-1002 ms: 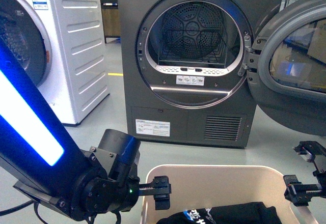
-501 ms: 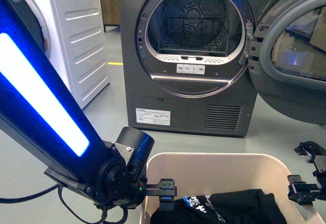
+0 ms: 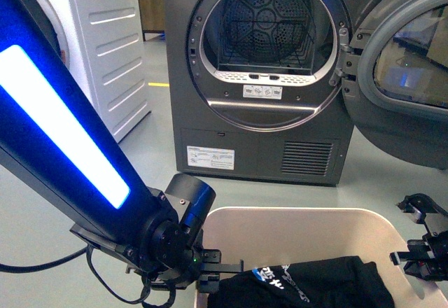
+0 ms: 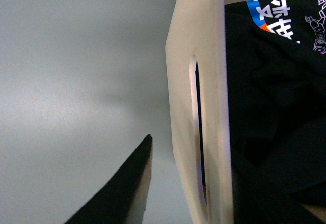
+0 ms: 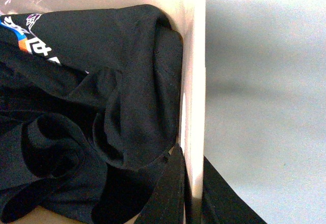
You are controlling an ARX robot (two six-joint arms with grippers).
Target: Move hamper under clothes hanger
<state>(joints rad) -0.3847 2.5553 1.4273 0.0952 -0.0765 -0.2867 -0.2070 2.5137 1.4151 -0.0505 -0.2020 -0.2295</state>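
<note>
Left fingers are straddling the left end wall of the hamper but not clamping yet. The outer one is standing off the wall, right beside the slot handle, with floor showing in the gap. The inner one is getting lost against the black T-shirt, so it can't be placed. Reading that side as released. Hamper is sitting on the floor directly in front of the robot, long axis running left-right between the two arms, T-shirt lying inside, open dryer facing it beyond. Right fingers are pinching the opposite end wall, one inside against the cloth and one outside, both touching plastic, so grasping the hamper. Each arm is sitting at its own short end, equally near. The left side is probably needing to close before any lift or drag. Clothes hanger isn't showing in any view, so the direction of travel can't be called from here.
</note>
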